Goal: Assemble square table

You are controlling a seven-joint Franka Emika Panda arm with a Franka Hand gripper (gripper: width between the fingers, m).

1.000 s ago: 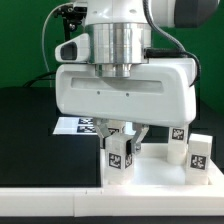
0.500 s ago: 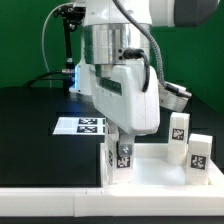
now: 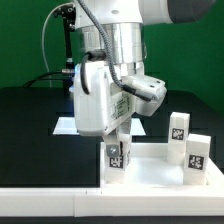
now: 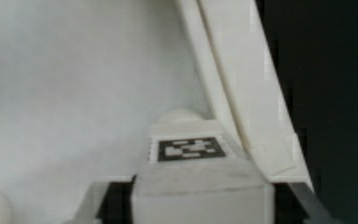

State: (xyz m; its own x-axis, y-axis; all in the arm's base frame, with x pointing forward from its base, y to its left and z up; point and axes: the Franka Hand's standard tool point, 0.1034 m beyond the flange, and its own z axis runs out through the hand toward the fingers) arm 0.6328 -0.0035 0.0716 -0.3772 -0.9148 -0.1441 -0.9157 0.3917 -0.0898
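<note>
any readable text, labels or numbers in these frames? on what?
No words, brands or numbers readable.
Only black-and-white square tags, patterns not text: on the leg under the hand, on two legs at the exterior view's right, and on the marker board.

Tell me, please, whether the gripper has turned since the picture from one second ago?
Yes. The gripper has rotated about its upright axis over the leg; its broad face, which then faced the camera, now faces the exterior view's left.

The gripper [image 3: 117, 133] has turned about its upright axis above the tagged leg [image 3: 115, 157], narrow side now facing
</note>
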